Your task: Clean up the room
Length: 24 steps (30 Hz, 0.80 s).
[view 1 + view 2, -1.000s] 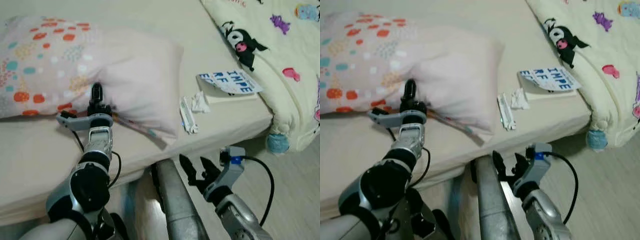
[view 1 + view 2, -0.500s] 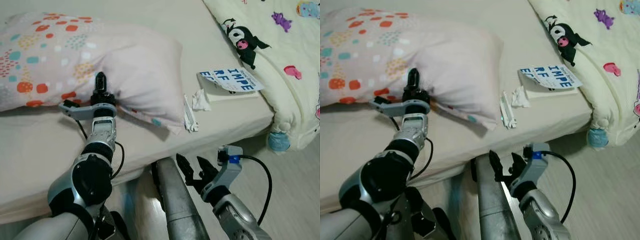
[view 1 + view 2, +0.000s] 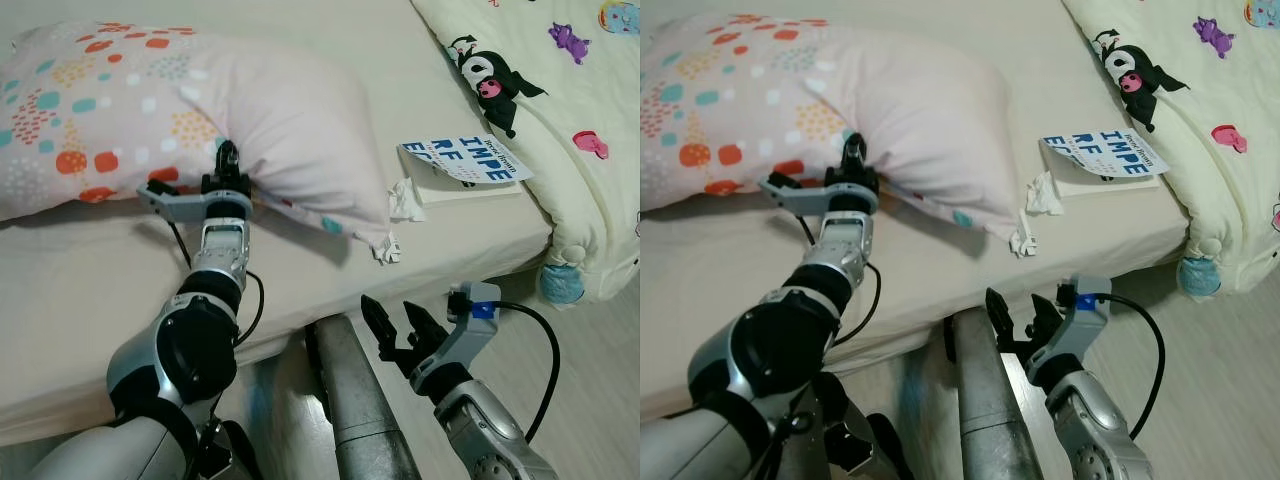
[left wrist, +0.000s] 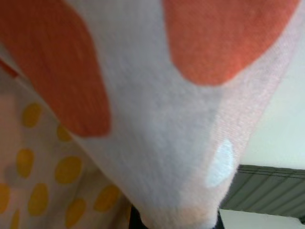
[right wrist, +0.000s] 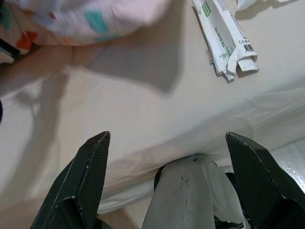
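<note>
Far left on bed [image 3: 90, 290]: spotted pillow [image 3: 150, 110], lying across the mattress w/ one corner reaching toward the bed edge. Left gripper [image 3: 228, 160] pressed into pillow's lower edge, near mid-length; left wrist view shows fabric bunched right at the lens w/ black fingertips at its base, so jaws clamped on pillow cloth, judging by that.

Centre, just beside pillow's right corner: folded paper wrapper [image 5: 224, 36] lying on the open sheet, crumpled tissue [image 3: 403, 200] just beyond. Then blue-lettered leaflet [image 3: 465, 160] on a flat book, touching edge of cartoon blanket [image 3: 560, 120] at far right.

Below bed edge: right gripper [image 3: 397, 322] hovering off the mattress, jaws wide apart, holding nothing, above a grey metal pole [image 3: 350, 400].

Risks, as judged:
- Grip is on thin cloth only, so could slip or stretch if pulled hard.
- Dragging pillow rightward likely sweeps wrapper + tissue off the edge onto floor.
- Wrapper half hidden by pillow in head view, so easy to miss in pickup.
- Right arm close to pole and bed frame; a careless reach could knock either.
</note>
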### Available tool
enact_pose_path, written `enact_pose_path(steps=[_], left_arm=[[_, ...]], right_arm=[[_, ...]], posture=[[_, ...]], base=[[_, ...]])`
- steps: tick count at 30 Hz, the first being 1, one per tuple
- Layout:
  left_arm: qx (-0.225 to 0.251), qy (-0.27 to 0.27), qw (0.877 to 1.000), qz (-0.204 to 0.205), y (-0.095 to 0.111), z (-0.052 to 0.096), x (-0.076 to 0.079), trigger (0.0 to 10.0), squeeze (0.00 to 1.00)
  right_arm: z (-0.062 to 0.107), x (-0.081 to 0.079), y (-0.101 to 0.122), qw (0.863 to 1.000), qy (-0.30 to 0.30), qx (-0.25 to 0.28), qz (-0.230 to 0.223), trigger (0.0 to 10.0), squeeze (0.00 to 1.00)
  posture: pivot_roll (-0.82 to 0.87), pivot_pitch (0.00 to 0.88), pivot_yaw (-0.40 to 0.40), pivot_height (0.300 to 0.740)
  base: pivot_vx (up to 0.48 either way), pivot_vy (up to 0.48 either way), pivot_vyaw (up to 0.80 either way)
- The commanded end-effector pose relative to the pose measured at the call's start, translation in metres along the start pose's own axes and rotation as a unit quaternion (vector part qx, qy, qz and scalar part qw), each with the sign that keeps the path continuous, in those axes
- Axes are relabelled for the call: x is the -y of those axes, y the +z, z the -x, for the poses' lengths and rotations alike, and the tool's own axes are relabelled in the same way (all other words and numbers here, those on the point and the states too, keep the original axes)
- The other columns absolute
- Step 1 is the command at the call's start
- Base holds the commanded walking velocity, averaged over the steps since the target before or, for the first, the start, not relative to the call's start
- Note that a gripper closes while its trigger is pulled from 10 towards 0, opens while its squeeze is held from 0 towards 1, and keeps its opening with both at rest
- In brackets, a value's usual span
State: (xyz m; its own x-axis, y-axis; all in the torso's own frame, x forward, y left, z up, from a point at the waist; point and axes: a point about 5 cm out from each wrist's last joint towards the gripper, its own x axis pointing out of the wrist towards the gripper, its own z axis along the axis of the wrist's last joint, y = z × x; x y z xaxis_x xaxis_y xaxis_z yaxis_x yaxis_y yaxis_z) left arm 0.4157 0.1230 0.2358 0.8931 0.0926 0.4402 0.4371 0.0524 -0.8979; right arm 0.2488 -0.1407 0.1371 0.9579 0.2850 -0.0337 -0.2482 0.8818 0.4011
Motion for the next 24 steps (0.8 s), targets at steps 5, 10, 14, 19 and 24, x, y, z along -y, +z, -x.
enact_pose_path(steps=[5, 10, 14, 19, 24], left_arm=[[-0.028, -0.053, 0.996, -0.069, 0.008, -0.018, 0.026, 0.0, 0.0], [-0.046, -0.114, 0.973, -0.197, 0.037, -0.036, 0.058, 0.0, 0.0], [-0.057, -0.147, 0.95, -0.268, 0.05, -0.044, 0.076, 0.0, 0.0], [-0.107, -0.233, 0.851, -0.457, 0.086, -0.056, 0.126, 0.0, 0.0], [-0.154, -0.235, 0.755, -0.593, 0.097, -0.053, 0.127, 0.0, 0.0]], right_arm=[[-0.011, 0.008, -0.004, 1.0, -0.007, -0.005, 0.009, 10.0, 0.0], [-0.027, 0.013, -0.003, 1.0, 0.003, 0.0, 0.015, 10.0, 0.0], [-0.033, 0.012, -0.002, 1.0, 0.011, 0.004, 0.016, 10.0, 0.0], [-0.057, 0.012, 0.007, 0.999, 0.026, 0.022, 0.027, 10.0, 0.0], [-0.073, 0.012, 0.012, 0.998, 0.037, 0.035, 0.032, 10.0, 0.0]], posture=[[-0.41, 0.441, 0.001, 0.587], [-0.32, 0.365, 0.019, 0.612], [-0.29, 0.318, 0.03, 0.622], [-0.22, 0.197, 0.057, 0.642], [-0.2, 0.133, 0.055, 0.657]], base=[[0.0, 0.0, 0.0], [0.0, 0.0, 0.0], [0.0, 0.0, 0.0], [0.0, 0.0, 0.0], [0.0, 0.0, 0.0]])
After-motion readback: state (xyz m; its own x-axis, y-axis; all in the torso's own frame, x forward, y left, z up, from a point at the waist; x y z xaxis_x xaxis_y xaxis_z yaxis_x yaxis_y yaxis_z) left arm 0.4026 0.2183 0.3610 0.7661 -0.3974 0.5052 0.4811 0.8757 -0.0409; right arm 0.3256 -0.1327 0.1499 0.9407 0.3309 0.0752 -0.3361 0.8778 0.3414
